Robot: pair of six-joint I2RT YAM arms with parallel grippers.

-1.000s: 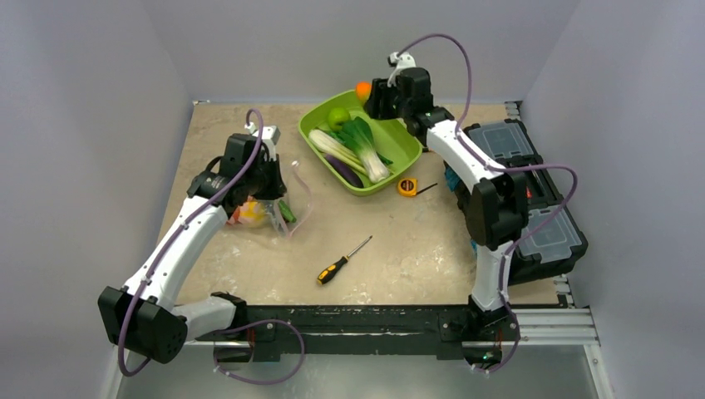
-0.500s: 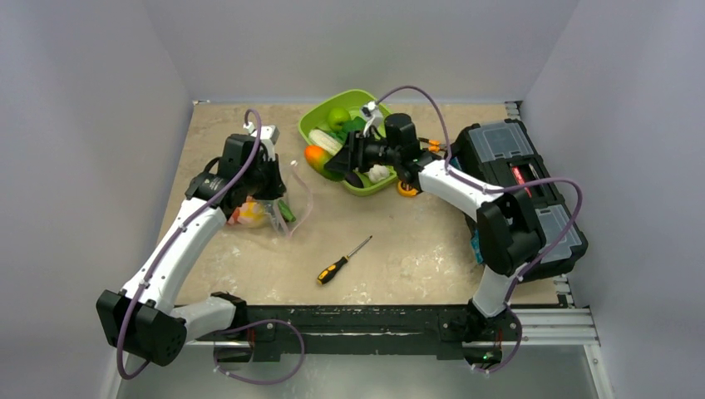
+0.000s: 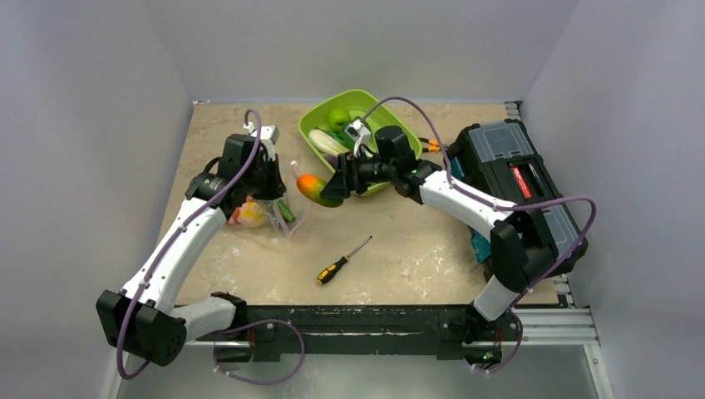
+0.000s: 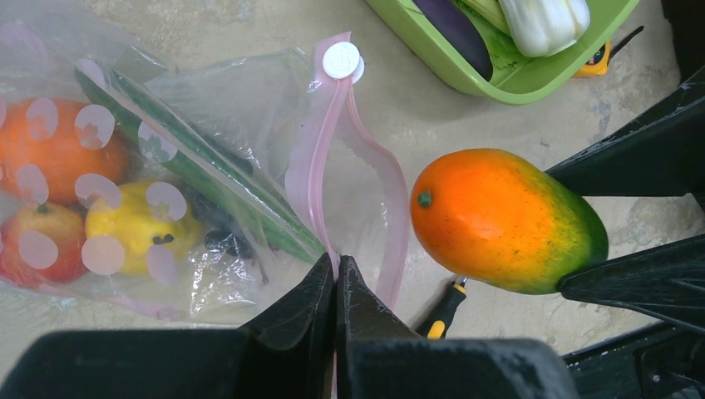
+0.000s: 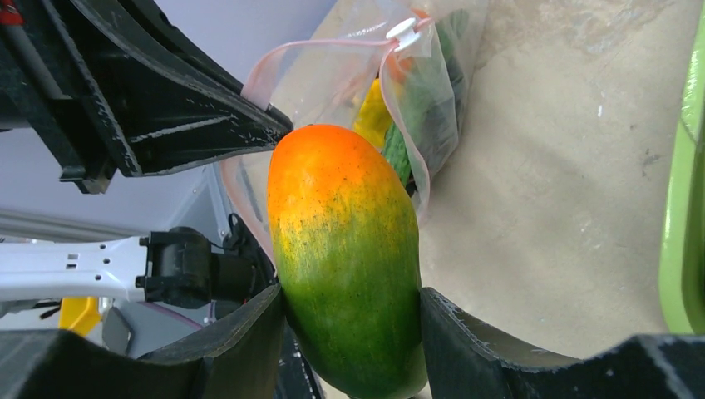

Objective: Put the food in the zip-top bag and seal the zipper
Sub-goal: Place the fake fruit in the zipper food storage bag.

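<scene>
Orange-to-green glossy toy mango [image 4: 507,220] is clamped at its green end by the right gripper [image 5: 351,320] and held in the air just right of the zip-top bag [image 4: 241,91]. The bag lies near the left edge of the table [image 3: 399,249] with an orange [image 4: 50,158], a lemon [image 4: 137,224] and a cucumber [image 4: 199,179] inside. The left gripper [image 4: 335,274] is pinched tight on the pink zipper [image 4: 320,141], lifting the mouth into a narrow loop. The mango should probably enter orange end first, along the loop's length, and be let go only once past the strip. How wide the mouth gapes is hard to judge through clear plastic. From above, the left arm [image 3: 191,241] covers much of the bag.
</scene>
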